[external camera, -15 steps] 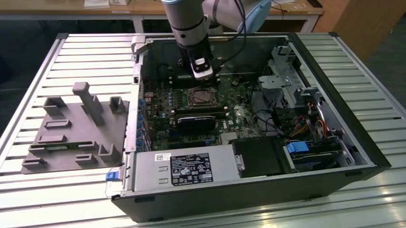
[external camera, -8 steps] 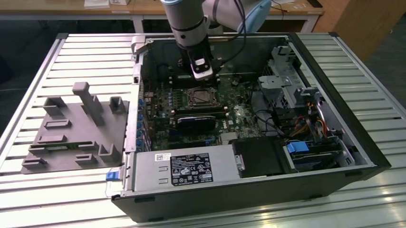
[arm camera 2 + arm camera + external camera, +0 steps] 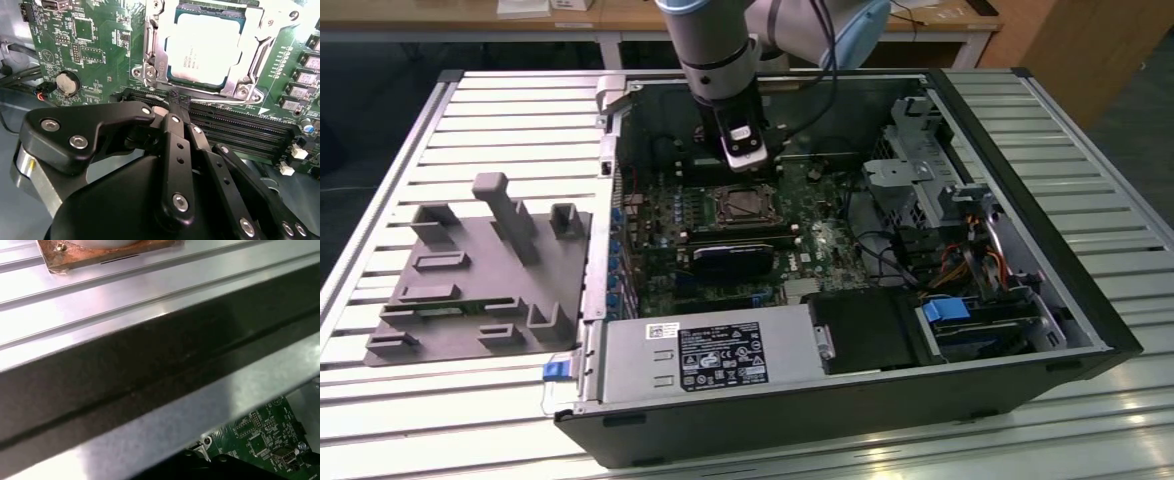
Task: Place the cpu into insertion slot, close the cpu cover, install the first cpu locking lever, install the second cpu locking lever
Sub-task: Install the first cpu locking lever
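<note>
The arm reaches down from above into the open computer case (image 3: 1067, 300), which lies on its side on a slatted aluminium table (image 3: 414, 400). The gripper (image 3: 746, 157) hangs over the green motherboard (image 3: 834, 235), just above the socket area. In the second wrist view its black fingers (image 3: 172, 150) run together to a single tip and the gripper (image 3: 176, 100) looks clenched with nothing between the pads. That tip sits just beside one corner of the socket, over the long black memory slots (image 3: 240, 131). The cpu (image 3: 207, 47) is already seated in the insertion slot (image 3: 197, 82), its dull silver top facing up. The cpu cover (image 3: 156, 50) is down around it, the metal frame bordering the chip on the sides I can see. I can't make out from here whether the locking levers are latched. A round coin battery (image 3: 66, 83) sits on the board well off to one side of the socket. In the exterior view, a black rectangular block (image 3: 731, 255) lies on the board near the socket, on the side away from the arm. The grey power supply (image 3: 707, 355) fills the near corner of the case. On the table at the exterior view's left stands a grey moulded fixture (image 3: 480, 275) with posts and pockets. The first wrist view looks along the dark case wall (image 3: 150, 375), with a corner of the motherboard (image 3: 260, 440) past it.
</note>
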Tool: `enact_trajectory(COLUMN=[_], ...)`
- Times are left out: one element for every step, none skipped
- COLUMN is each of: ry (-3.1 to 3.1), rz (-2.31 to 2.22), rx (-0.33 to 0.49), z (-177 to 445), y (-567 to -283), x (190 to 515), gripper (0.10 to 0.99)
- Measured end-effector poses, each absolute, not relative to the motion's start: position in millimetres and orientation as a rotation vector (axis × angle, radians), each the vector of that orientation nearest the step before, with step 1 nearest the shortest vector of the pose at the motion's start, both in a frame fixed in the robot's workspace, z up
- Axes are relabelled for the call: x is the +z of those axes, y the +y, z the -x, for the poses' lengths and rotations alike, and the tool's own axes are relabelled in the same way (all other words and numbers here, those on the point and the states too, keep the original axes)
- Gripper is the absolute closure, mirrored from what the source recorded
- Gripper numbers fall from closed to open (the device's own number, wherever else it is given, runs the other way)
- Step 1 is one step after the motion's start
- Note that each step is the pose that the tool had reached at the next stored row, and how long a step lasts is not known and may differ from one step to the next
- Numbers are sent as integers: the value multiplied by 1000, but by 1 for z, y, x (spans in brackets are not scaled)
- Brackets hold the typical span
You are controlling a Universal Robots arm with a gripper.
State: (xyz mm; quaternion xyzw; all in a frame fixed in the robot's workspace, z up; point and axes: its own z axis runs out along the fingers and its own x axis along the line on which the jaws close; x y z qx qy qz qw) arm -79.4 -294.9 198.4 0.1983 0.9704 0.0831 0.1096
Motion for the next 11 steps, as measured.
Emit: enact_trajectory(ry=[2853,2853,2853,2853,2853,2853,2853,2853,2853,2853,2853], rz=[-583,-583,-583,-583,-583,-583,-583,-583,-583,-583,-583], rx=[244,245,245,245,245,245,245,245,244,244,245], z=[79,79,79,79,79,79,79,79,79,79,79], y=[-295,-295,-295,-296,-296,-297,-298,-298,-299,-300,-300], x=[198,197,197,197,196,196,196,195,195,195,195], gripper=[980,980,980,980,980,980,980,980,980,980,980])
